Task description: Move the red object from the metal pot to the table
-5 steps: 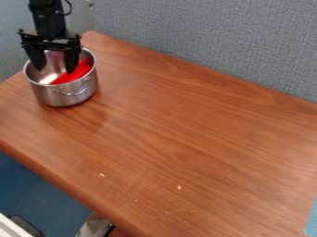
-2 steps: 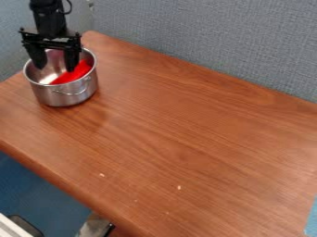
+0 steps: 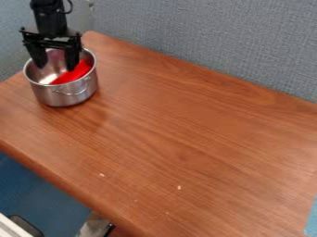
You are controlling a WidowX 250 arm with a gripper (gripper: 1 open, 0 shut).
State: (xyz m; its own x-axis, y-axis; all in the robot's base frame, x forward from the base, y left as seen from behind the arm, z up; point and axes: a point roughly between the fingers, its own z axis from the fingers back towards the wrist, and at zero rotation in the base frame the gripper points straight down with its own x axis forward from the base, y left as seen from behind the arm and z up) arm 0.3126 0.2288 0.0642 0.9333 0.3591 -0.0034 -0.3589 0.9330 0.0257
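The metal pot (image 3: 65, 88) stands near the far left corner of the brown wooden table (image 3: 186, 139). Inside it lies the red object (image 3: 78, 69), showing bright red along the pot's right inner side. My black gripper (image 3: 52, 61) points straight down into the pot with its fingers (image 3: 36, 57) spread wide. The jaws are open, one finger at the left of the pot and one over the red object. The fingertips are hidden inside the pot, so I cannot tell whether they touch the red object.
A grey-blue textured wall rises behind the table. The tabletop stretches to the right and toward the front from the pot, with its rounded edge along the lower left. Blue floor shows below the front edge.
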